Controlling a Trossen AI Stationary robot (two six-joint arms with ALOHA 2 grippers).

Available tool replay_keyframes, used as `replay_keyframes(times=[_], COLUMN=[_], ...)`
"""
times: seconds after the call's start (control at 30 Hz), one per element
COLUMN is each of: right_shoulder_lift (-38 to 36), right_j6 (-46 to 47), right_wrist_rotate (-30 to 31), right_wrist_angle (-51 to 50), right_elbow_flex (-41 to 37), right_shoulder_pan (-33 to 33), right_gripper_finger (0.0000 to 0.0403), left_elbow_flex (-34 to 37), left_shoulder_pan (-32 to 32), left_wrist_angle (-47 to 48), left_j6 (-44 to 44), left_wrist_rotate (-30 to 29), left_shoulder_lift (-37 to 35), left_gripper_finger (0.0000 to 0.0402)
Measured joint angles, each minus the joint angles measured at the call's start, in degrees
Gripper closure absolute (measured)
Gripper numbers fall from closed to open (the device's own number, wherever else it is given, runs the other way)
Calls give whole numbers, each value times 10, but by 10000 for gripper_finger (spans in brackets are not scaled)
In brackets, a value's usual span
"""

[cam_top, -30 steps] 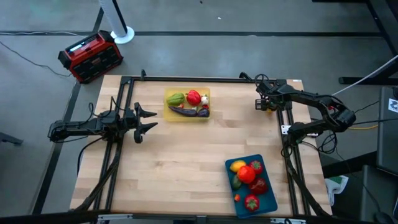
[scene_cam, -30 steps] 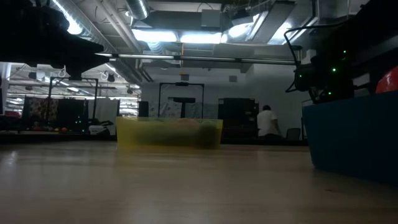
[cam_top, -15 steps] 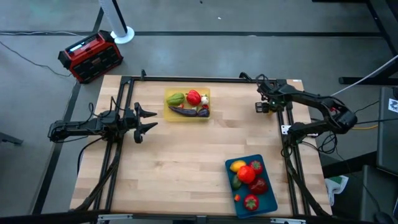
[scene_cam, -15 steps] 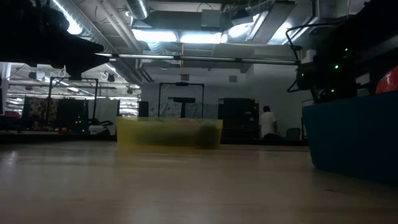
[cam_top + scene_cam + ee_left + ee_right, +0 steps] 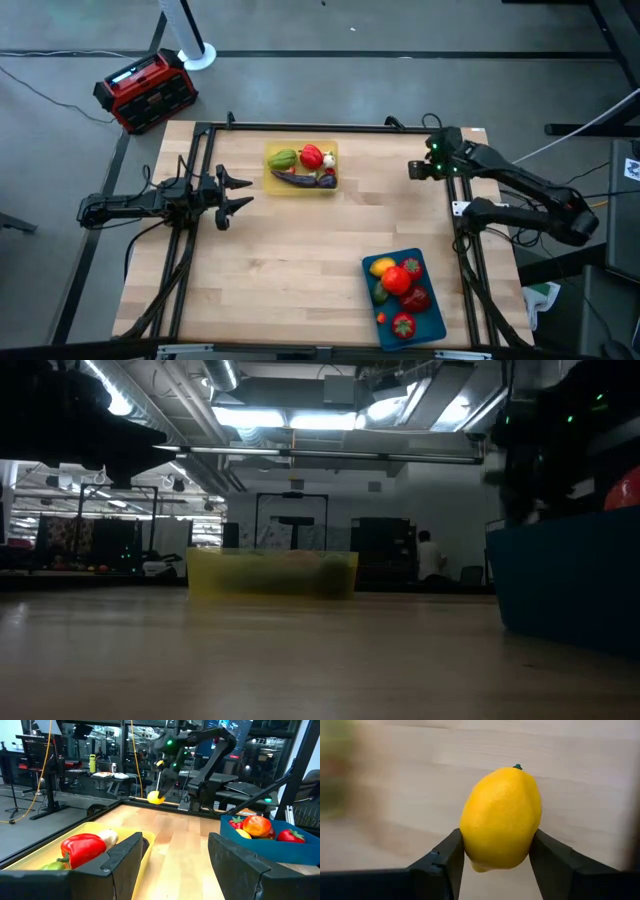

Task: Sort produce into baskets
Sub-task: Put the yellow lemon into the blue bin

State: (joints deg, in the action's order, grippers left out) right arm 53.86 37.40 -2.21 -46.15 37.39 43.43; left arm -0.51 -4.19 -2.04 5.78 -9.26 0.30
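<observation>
Right jaws (image 5: 497, 865) pinch lemon (image 5: 501, 817) above wood table (image 5: 300, 260); left jaws (image 5: 238, 193) spread, unladen; dim workshop behind.

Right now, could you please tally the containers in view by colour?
Yellow tray: 1
Blue tray: 1
Red-and-black box: 1
Total: 3

Table middle bare (image 5: 300, 250) – wide passage; yellow tray (image 5: 301, 166) far edge, blue tray (image 5: 403, 298) near-right – probably only obstacles.
</observation>
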Motion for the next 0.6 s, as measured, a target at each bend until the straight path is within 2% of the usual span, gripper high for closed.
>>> replay_keyframes(times=[0.27, 0.43, 0.6], right_shoulder_lift=[-32, -6, 14], right_j6=[100, 154, 207], right_wrist_rotate=[1, 83, 92], right_wrist_angle=[134, 234, 285], right_elbow_flex=[0, 0, 1], right_shoulder_pan=[-205, -358, -487], right_gripper_finger=[219, 219, 219], left_elbow_flex=[0, 0, 0], left_shoulder_pan=[0, 0, 0], left_wrist_angle=[0, 0, 0], left_j6=[2, 4, 5], left_wrist_rotate=[0, 0, 0], left_shoulder_lift=[0, 0, 0], left_gripper_finger=[179, 179, 179])
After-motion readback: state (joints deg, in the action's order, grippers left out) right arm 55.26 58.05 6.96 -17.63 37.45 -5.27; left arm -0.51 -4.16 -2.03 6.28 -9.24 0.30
